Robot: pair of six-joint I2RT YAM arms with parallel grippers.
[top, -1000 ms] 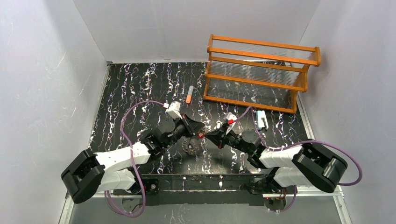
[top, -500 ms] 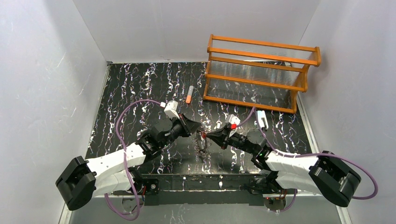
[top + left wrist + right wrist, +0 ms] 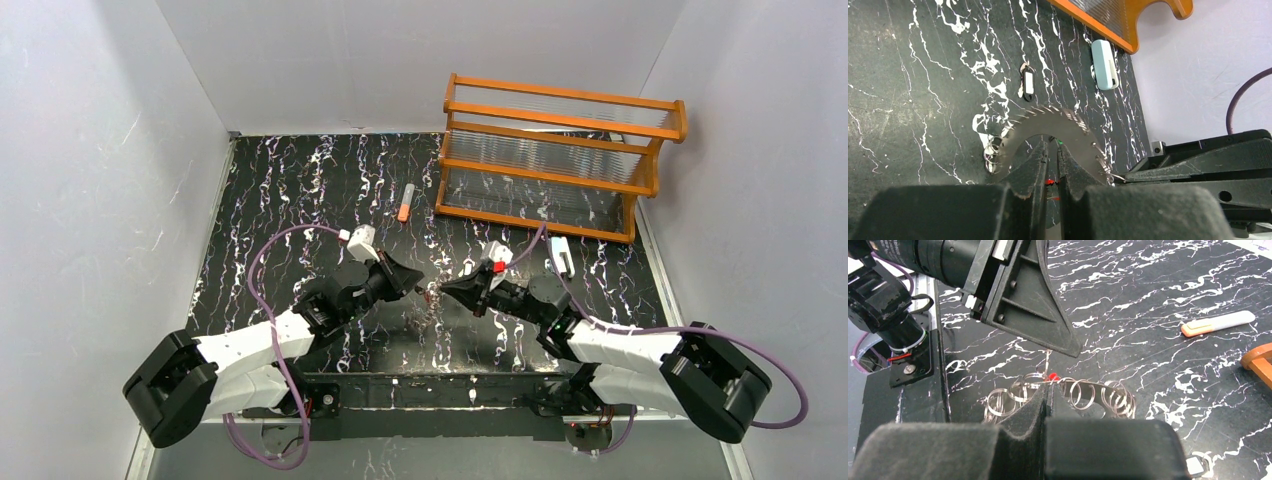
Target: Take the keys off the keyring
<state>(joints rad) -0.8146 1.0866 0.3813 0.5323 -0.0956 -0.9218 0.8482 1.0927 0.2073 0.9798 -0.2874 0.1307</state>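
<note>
keyring [image 3: 1058, 125]: held on edge above the table, lower middle of the left wrist view; its toothed rim arches over the fingers.
red key [image 3: 1053, 377]: on the rim, middle of the right wrist view, beyond the right fingertips.
dark-and-white key [image 3: 1028, 85]: lying apart on the table, upper middle.
left gripper [image 3: 1052, 146]: fingers nearly together, pinching the ring from inside.
right gripper [image 3: 1049, 392]: fingers pressed together short of the red key (key or wire, I cannot tell).
relation: ring lies between both grippers, long axis front to back; left arm is nearer the key.
</note>
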